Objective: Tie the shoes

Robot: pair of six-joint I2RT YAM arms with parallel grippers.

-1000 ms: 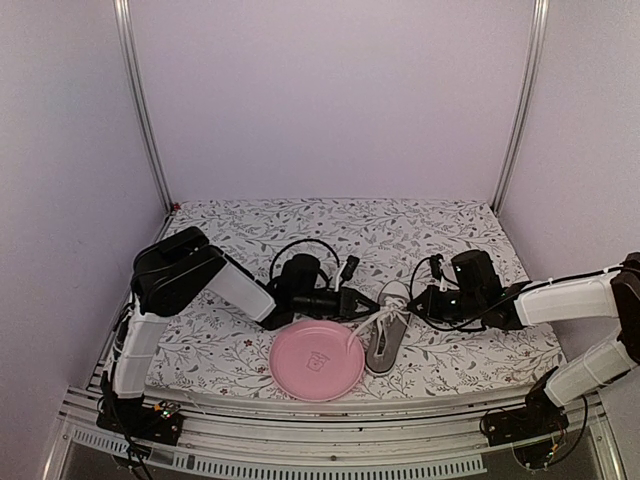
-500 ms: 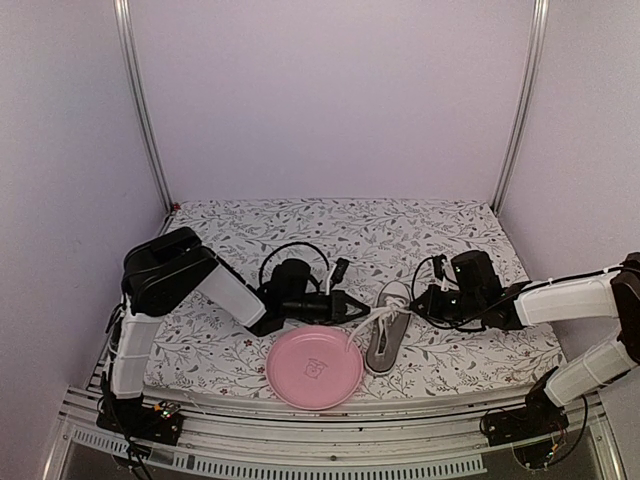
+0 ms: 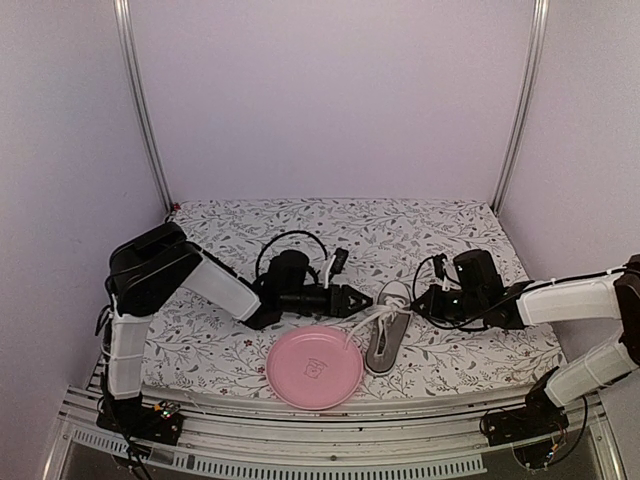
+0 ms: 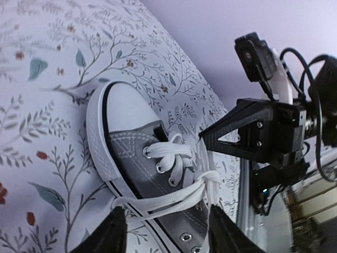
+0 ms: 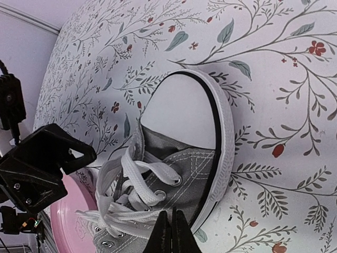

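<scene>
The shoe (image 3: 385, 338) is a grey sneaker with a white toe cap, lying on the flowered cloth with its toe away from me. In the left wrist view the shoe (image 4: 138, 158) has a doubled white lace strand (image 4: 158, 197) running from its knot across the gap between my left gripper's fingers. My left gripper (image 3: 367, 300) (image 4: 167, 233) is open, just left of the shoe, and holds nothing. My right gripper (image 3: 419, 300) (image 5: 171, 217) is shut at the shoe's (image 5: 195, 163) right side. Taut lace strands (image 5: 129, 215) run straight into its tips.
A pink plate (image 3: 300, 378) lies in front of the shoe's left side, and a lace end trails over its rim. Black cables loop behind both wrists. Aluminium posts and pale walls close in the cloth at the sides and back.
My left gripper was shut on the lace half a second ago and now stands open, having let it go and barely moved. The right gripper stays shut in place.
</scene>
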